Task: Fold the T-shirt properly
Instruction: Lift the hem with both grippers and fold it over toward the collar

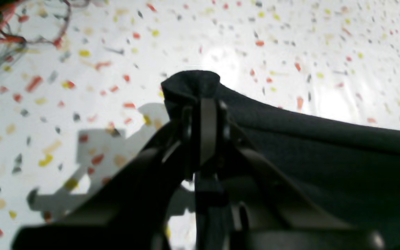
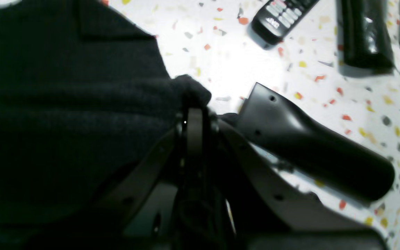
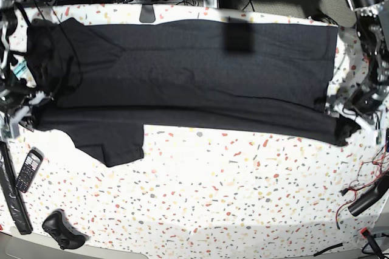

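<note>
Black T-shirt [image 3: 200, 67] spread across the speckled table [image 3: 213, 192], 2 grippers, left [image 3: 347, 129] and right [image 3: 36, 117], pinching its edge at opposite ends, remote [image 3: 29, 170] near the right one

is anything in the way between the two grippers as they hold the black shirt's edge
Nothing visible stands between the left gripper and the right gripper; only the T-shirt spans there.

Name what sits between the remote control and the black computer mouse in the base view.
Just bare speckled tabletop separates the remote from the mouse, as the base view shows.
</note>
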Tool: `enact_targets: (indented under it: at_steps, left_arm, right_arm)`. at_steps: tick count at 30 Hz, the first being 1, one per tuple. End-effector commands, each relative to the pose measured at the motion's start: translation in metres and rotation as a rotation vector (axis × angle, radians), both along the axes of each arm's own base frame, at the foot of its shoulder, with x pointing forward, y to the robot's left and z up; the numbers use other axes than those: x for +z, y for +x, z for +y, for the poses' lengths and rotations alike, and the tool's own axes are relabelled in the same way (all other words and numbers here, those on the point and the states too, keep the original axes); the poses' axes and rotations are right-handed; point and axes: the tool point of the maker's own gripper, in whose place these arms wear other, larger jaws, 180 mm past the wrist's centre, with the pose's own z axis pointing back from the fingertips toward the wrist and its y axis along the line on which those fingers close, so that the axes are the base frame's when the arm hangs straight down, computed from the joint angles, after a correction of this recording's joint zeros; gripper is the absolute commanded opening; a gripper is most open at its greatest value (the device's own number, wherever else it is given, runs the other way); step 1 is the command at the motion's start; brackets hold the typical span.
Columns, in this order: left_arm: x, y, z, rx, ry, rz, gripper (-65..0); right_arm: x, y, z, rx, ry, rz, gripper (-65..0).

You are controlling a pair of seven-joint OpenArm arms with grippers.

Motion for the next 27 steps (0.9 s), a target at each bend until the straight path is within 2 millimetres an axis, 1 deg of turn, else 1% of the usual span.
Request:
enact_targets:
  at_steps: [1,5,8,11,15,17,19,20,21,22,23,24,25,27]
  left_arm:
    - [0.019,0.005,0.007,-0.001,0.021,-0.058,-65.0]
    - [0.005,-0.009,0.009,-0.001,0.024,-0.012,-65.0]
    - [-0.008,-0.021,0.004,-0.03,0.029,0.031,-65.0]
    - [-0.018,-0.031,0.004,-0.034,0.03,0.059,-65.0]
    - [-0.027,-0.041,0.005,-0.036,0.041,0.09,-65.0]
    - [-0.032,-0.044,0.007,-0.038,0.064,0.11,-65.0]
    - [-0.036,-0.047,0.009,-0.04,0.083,0.138,-65.0]
    - [-0.037,-0.048,0.009,-0.041,0.092,0.149,-65.0]
    - [-0.04,-0.049,0.01,-0.042,0.099,0.162,-60.6]
    - [-0.04,-0.049,0.01,-0.042,0.099,0.165,-52.1]
    - [-0.04,-0.049,0.01,-0.042,0.098,0.164,-44.4]
    - [-0.04,-0.049,0.01,-0.042,0.098,0.165,-39.2]
    - [-0.04,-0.049,0.01,-0.042,0.098,0.164,-37.4]
    - [-0.04,-0.049,0.01,-0.042,0.098,0.163,-37.3]
  right_arm:
    - [0.023,0.004,-0.006,-0.004,-0.011,-0.069,-65.0]
    - [0.029,-0.014,-0.015,-0.059,0.003,-0.102,-65.0]
    - [0.024,-0.028,-0.018,-0.054,0.002,-0.089,-65.0]
    - [0.02,-0.041,-0.025,-0.077,0.009,-0.077,-65.0]
    - [0.01,-0.057,-0.028,-0.087,0.015,-0.046,-65.0]
    - [0.001,-0.064,-0.028,-0.095,0.02,-0.006,-65.0]
    - [-0.011,-0.072,-0.029,-0.112,0.025,0.076,-65.0]
    - [-0.014,-0.075,-0.029,-0.118,0.027,0.103,-59.6]
    - [-0.015,-0.075,-0.026,-0.113,0.044,0.107,-53.6]
    - [-0.014,-0.074,-0.025,-0.11,0.057,0.098,-48.4]
    - [-0.012,-0.072,-0.023,-0.106,0.071,0.084,-44.6]
    - [-0.009,-0.068,-0.02,-0.101,0.092,0.062,-42.5]
    - [-0.005,-0.064,-0.017,-0.095,0.115,0.038,-42.3]
    - [0.005,-0.051,-0.011,-0.084,0.157,-0.012,-42.3]
